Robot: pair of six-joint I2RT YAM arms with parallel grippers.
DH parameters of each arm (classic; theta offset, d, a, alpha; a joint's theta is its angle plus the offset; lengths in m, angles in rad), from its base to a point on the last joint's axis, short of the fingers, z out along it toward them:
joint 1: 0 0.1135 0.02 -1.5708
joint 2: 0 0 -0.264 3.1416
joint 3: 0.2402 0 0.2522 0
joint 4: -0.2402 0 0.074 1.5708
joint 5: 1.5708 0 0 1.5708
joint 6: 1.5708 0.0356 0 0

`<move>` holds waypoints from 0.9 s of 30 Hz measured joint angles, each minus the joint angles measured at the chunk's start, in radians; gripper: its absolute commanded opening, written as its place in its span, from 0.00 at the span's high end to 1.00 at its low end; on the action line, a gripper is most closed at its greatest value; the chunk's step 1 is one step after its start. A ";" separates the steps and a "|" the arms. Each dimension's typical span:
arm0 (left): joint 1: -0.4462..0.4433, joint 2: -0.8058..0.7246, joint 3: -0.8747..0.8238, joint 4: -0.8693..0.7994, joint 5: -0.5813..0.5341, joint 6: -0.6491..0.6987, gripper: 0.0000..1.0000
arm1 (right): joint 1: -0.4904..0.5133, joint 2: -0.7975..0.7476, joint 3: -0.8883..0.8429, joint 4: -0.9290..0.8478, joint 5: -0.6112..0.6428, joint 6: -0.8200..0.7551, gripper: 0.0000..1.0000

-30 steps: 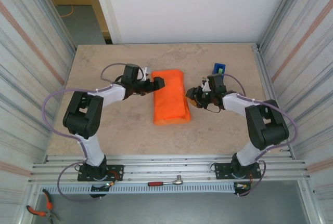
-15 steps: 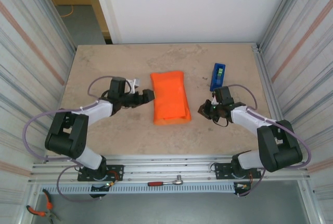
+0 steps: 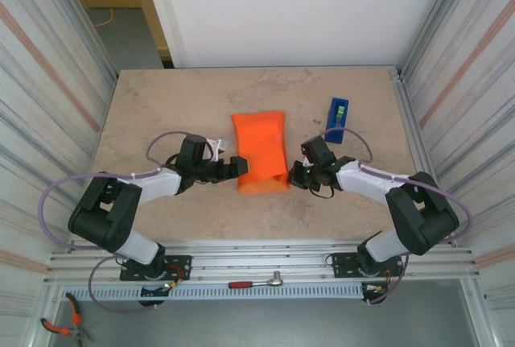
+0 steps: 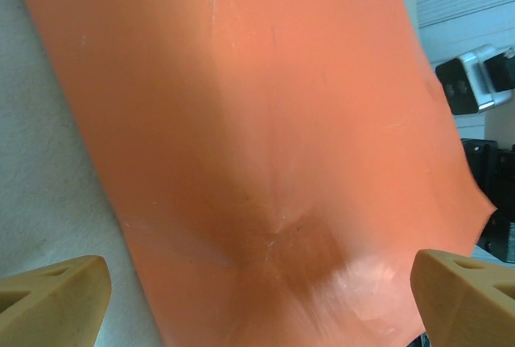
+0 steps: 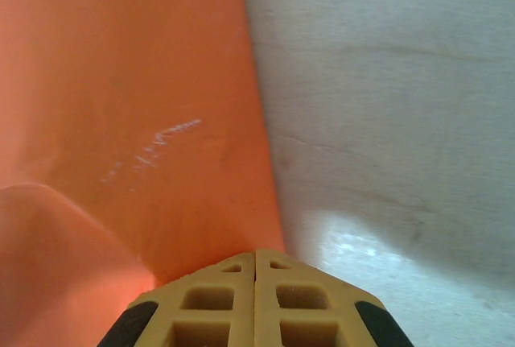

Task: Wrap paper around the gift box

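- Top external view: the paper (image 3: 260, 150) lies mid-table as a long, closed orange bundle, its long axis running from the near edge toward the far edge of the table (image 3: 161, 105).
  - By its bulk, the gift box is judged to be inside, under the folded sheet.
  - The left gripper (image 3: 239, 167) is at the bundle's near-left corner and the right gripper (image 3: 296, 174) at its near-right corner.
  - The tape dispenser (image 3: 337, 119) stands apart from the bundle, toward the right edge.
  - Status: the long sides are folded over. The near end shows loose, layered flaps, and no tape is visible on the bundle.
- Left wrist view: the left gripper (image 4: 257, 315) has its jaws wide apart, one on each side of the paper (image 4: 257, 121), gripping nothing. The surface is creased and dimpled near the jaws. A strip of table (image 4: 40, 162) shows alongside.
- Right wrist view: the right gripper (image 5: 256, 299) has its jaws pressed together over the edge of the paper (image 5: 121, 81), where it meets the bare table (image 5: 386, 81). No paper is seen between them.
- Remaining, as judged: tuck and flatten the end flaps, then fasten the seams.
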 measured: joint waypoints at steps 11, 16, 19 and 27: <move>-0.010 -0.123 0.000 -0.096 -0.149 0.037 0.02 | -0.114 -0.170 -0.010 -0.101 0.044 -0.009 0.25; -0.053 -0.142 0.004 -0.147 -0.211 0.074 0.02 | -0.071 -0.195 0.033 -0.124 0.042 -0.024 0.11; -0.094 -0.142 0.013 -0.186 -0.260 0.101 0.02 | -0.022 -0.159 0.093 -0.130 0.048 -0.031 0.10; -0.161 -0.134 0.017 -0.215 -0.412 0.137 0.01 | 0.040 0.017 0.156 -0.122 0.102 -0.035 0.14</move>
